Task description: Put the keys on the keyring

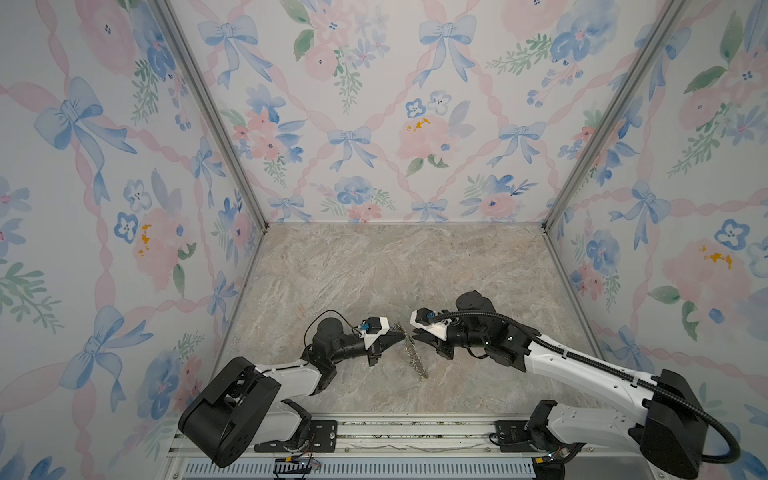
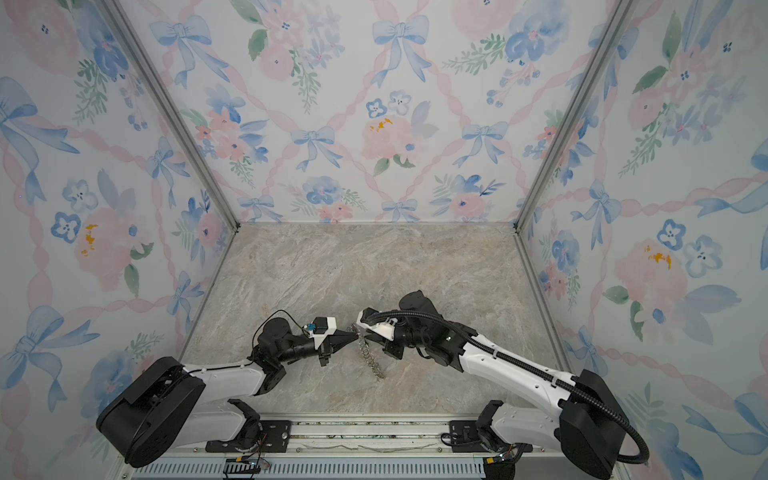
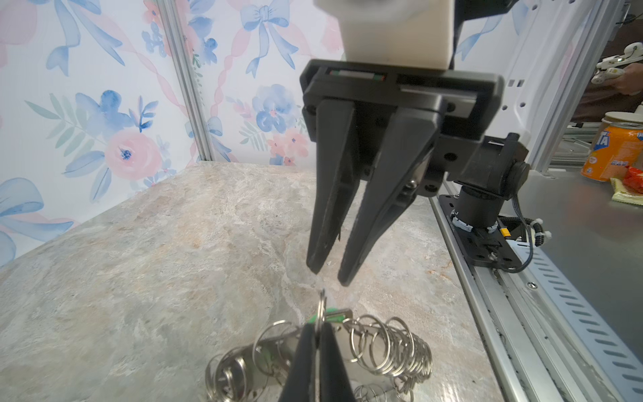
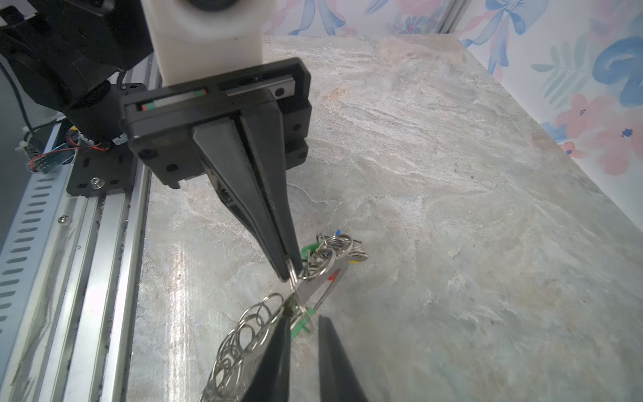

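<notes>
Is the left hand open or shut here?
Shut: in its wrist view the left hand clamps one wire ring of the keyring, no gap showing.

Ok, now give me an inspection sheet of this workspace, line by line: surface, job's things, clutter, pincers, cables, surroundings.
Surface: marble-look table, bare apart from the job's things.
Job's things: keyring is held partway along, some rings behind the pincers, the rest trailing toward the front rail; keys with green, blue, yellow and red heads are bunched among its rings.
Clutter: nothing seen on the table.
Pincers: left pincer shut on one wire ring of the keyring; right pincer slightly open, facing it tip to tip.
Cables: black conduit runs along the right arm; thin wire loop at the left wrist.
Surroundings: floral walls; orange can outside the cell.
</notes>
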Robot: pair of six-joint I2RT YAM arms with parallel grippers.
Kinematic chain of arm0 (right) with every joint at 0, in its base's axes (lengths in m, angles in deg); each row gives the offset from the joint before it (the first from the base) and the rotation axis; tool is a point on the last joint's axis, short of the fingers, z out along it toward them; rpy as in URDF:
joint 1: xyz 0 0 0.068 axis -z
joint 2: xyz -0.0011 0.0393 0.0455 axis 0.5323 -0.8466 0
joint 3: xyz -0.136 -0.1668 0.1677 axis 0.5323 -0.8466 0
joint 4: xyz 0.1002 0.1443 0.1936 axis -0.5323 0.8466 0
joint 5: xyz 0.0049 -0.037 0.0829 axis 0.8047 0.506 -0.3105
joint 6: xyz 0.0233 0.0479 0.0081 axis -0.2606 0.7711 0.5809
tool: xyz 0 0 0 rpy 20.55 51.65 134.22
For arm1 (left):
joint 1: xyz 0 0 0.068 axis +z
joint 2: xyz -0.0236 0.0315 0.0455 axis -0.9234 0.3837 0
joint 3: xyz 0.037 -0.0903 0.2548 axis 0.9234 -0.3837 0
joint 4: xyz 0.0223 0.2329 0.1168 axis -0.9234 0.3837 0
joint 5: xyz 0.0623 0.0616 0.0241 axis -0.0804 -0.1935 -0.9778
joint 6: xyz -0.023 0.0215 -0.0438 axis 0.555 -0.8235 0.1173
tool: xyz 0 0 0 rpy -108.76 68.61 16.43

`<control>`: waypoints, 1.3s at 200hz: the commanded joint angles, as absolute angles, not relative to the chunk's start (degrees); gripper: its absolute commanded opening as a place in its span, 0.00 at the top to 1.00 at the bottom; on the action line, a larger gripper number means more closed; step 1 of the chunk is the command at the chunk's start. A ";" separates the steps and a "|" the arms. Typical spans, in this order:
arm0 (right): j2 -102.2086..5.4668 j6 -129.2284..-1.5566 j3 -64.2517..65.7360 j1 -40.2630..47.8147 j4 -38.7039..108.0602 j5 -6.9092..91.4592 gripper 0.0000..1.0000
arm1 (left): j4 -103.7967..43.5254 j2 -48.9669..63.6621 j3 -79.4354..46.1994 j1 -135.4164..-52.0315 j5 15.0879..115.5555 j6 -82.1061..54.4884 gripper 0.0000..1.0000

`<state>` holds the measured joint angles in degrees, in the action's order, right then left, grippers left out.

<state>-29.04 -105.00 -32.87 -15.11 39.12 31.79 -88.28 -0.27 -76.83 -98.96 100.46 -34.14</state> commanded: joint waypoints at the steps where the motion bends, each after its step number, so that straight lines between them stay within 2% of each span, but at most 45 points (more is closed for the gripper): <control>1: -29.24 -102.66 -34.30 -14.09 34.79 32.90 0.85 | -92.56 -0.08 -77.03 -99.33 100.49 -33.01 1.00; 42: -31.03 -102.60 -33.84 -13.74 34.48 31.20 0.90 | -92.85 0.00 -77.21 -99.43 100.52 -33.19 1.00; 128: -34.15 -103.14 -32.98 -15.79 35.67 34.16 0.90 | -93.64 0.26 -77.43 -99.60 99.97 -33.11 1.00; 154: -31.15 -102.57 -33.48 -14.35 37.04 36.07 0.87 | -93.67 -0.17 -77.85 -99.62 99.30 -33.39 1.00; 183: -28.25 -100.90 -36.12 -13.56 33.51 33.09 0.81 | -93.89 0.02 -77.82 -99.56 99.39 -33.72 1.00; 260: -30.82 -100.50 -35.68 -15.03 31.66 32.37 0.80 | -94.16 0.35 -77.81 -99.60 100.77 -33.77 1.00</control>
<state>-28.93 -101.44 -35.87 -14.45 32.70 33.02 -90.65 0.05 -77.59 -99.29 99.46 -33.79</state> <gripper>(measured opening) 0.202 0.048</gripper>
